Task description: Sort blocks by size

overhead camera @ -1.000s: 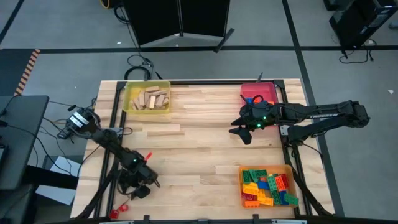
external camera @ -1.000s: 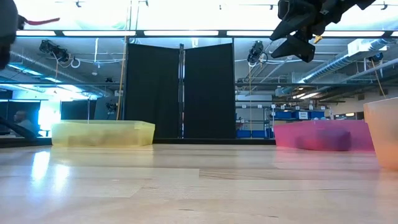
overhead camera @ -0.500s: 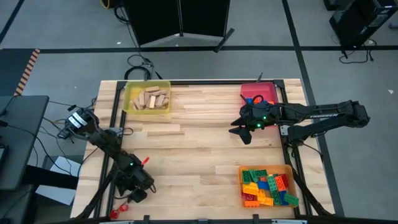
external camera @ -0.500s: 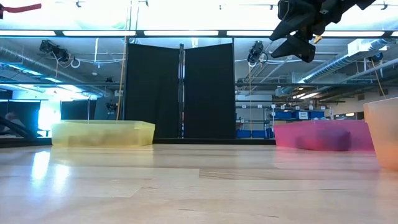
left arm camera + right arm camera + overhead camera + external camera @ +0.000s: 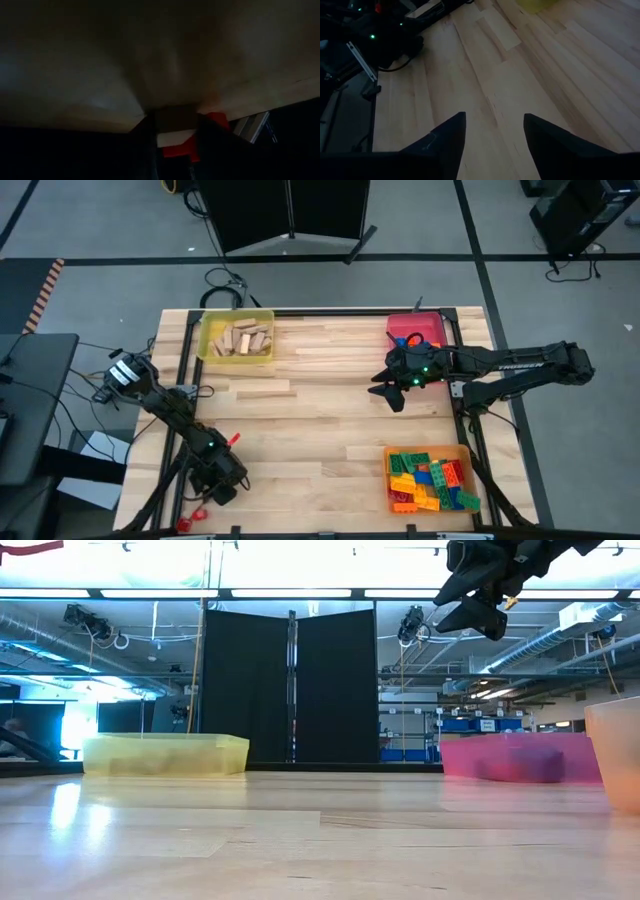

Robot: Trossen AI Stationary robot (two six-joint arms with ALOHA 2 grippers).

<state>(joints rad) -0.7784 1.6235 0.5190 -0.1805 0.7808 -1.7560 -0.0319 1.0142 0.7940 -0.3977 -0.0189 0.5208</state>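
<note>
Going left to right: the left gripper (image 5: 217, 483) is down low, just over the table top near the near left corner. Its wrist view is too dark to read, so I can't tell if its jaws are clenched or released. Next is the yellow tray (image 5: 209, 352) at the far left corner, with a pile of tan wooden blocks (image 5: 240, 339) in it. I'd guess those are light, stiff and a bit grippy, so pinching across two flat sides should hold fine. Mid-right, the right gripper (image 5: 386, 393) hovers high over bare wood with its jaws spread and nothing between them. Just behind it is the red tray (image 5: 432, 321), holding what looks like a red piece and a blue piece, though they're too small to make out well. At the near right corner the orange tray (image 5: 464, 451) is packed with studded plastic bricks (image 5: 428, 480) in a heap. Those look light and hard but slick, and tilted every which way. My bet is to grab one across its smooth long sides, not the studs, taking a top one first so the neighbours don't get dragged along.
</note>
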